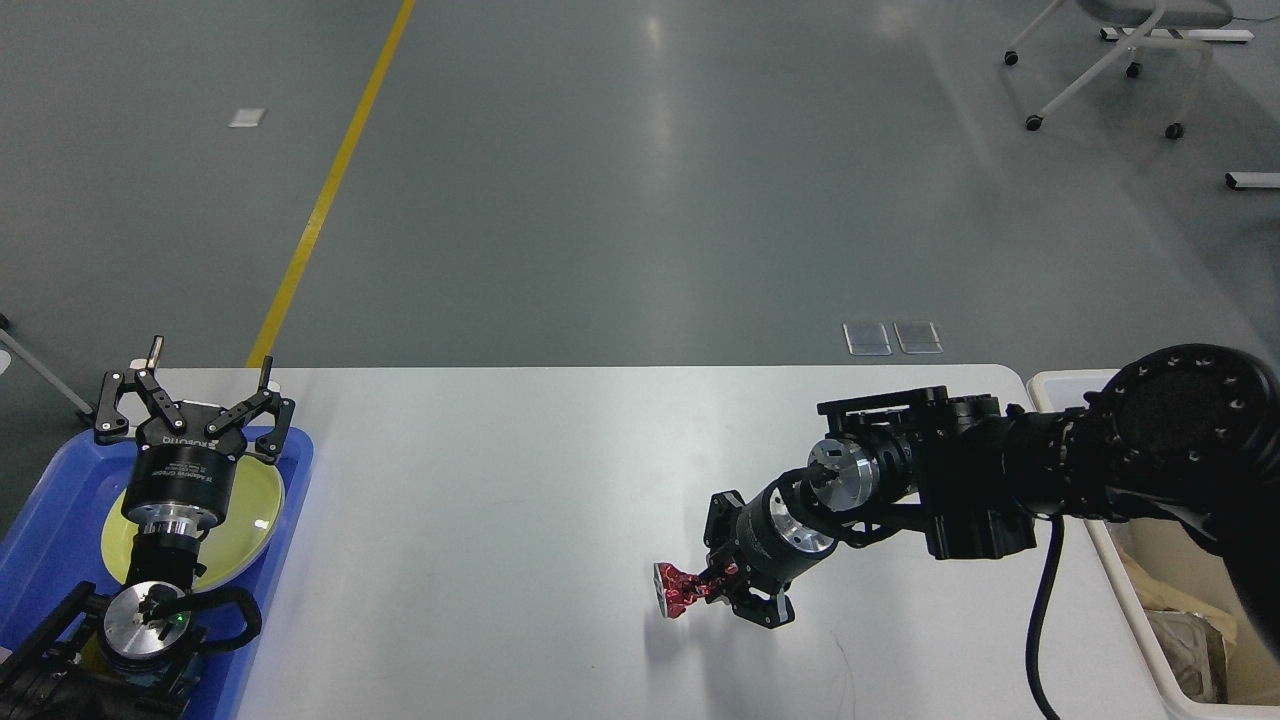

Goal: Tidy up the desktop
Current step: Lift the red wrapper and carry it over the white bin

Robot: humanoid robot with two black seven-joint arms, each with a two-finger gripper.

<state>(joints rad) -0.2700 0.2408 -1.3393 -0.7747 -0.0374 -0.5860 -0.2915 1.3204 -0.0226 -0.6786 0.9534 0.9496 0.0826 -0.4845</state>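
Note:
The desktop (520,480) is a wide white tabletop with rounded corners. My right gripper (722,585) is shut on a crushed red drink can (680,589) and holds it just above the desktop, right of centre; a shadow lies beneath it. My left gripper (190,395) is open and empty, pointing away from me above a yellow-green plate (255,515) that lies in the blue tray (60,520) at the desktop's left end.
A cream-white bin (1150,640) stands off the desktop's right end, with crumpled paper inside. Grey floor with a yellow line (330,190) lies beyond the far edge. A wheeled chair base (1100,70) stands far right.

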